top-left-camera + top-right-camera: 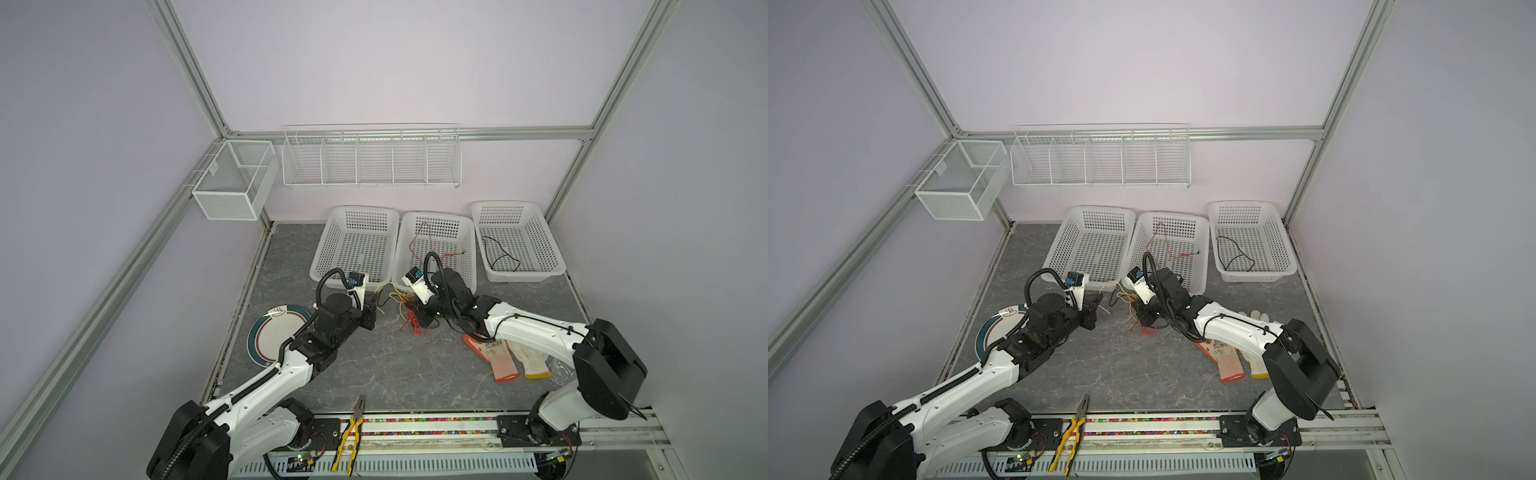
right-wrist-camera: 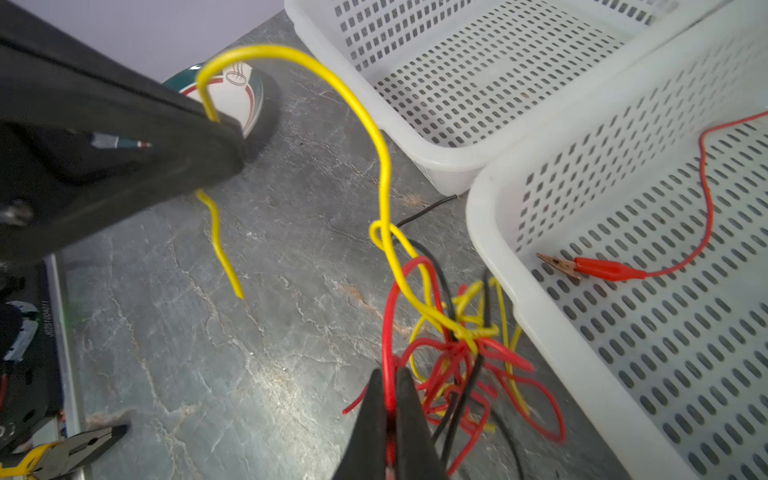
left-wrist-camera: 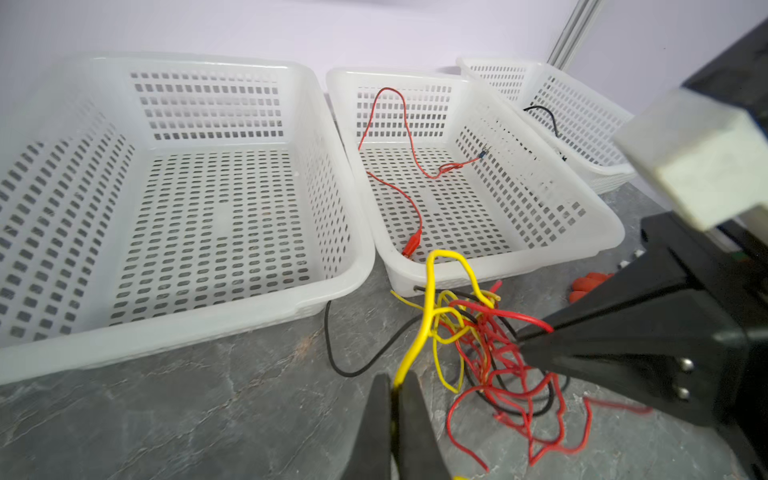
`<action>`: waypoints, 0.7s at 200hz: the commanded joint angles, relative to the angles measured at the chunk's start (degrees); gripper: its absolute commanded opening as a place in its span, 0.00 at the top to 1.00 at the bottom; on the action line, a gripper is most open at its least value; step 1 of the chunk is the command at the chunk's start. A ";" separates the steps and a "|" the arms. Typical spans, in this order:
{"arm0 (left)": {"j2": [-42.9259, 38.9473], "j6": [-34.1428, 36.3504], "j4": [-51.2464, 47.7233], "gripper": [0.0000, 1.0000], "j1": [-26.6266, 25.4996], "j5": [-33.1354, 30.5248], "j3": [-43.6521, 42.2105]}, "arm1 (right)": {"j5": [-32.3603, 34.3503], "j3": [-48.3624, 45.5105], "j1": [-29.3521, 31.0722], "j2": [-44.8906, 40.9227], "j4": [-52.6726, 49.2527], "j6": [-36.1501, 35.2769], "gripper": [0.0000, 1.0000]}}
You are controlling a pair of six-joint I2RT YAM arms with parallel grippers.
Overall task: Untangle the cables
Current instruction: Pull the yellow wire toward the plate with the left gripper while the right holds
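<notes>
A round white plate with a teal and red rim (image 1: 270,336) lies at the left of the grey marbled tabletop (image 1: 395,374). At the front edge, a little further right, lies a pair of yellow-handled pliers (image 1: 351,432).

The left gripper (image 3: 394,382) reaches in toward the middle. Its black fingers (image 3: 374,419) are pressed together on a yellow cable (image 3: 428,291), which arches up from the grip and drops into the tangle. This tangle of thin red, yellow and black cables (image 3: 486,345) hangs above the tabletop between the two grippers, just in front of the middle basket.

The right gripper (image 2: 388,374) meets the tangle from the right. Its fingers (image 2: 411,415) are clamped tight on a red cable (image 2: 385,324) at the near side of the tangle. Further right, partly under the right arm, lies a pair of work gloves, one orange and one white (image 1: 505,361).

Along the back wall, three white perforated plastic baskets stand side by side. They are the left basket (image 1: 361,209), the middle basket (image 1: 436,215) and the right basket (image 1: 503,203). The middle basket holds a loose red wire ending in a red alligator clip (image 2: 606,272). The right basket holds a loose black wire (image 1: 504,254).
</notes>
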 commanded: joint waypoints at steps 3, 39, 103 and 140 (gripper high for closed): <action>-3.37 -2.03 -2.68 1.00 0.32 -10.41 3.70 | 8.80 -3.27 -0.36 -2.70 -6.77 2.27 0.94; -7.04 -3.56 -9.33 1.00 0.32 -18.95 8.11 | 15.66 -6.65 -0.95 -5.41 -11.80 4.40 0.94; -13.97 -5.45 -19.97 1.00 0.41 -37.52 14.40 | 24.80 -11.57 -5.46 -8.96 -17.95 10.11 0.94; -14.90 -5.16 -23.91 1.00 1.40 -45.70 16.94 | 26.19 -14.14 -8.55 -10.73 -18.84 13.65 0.94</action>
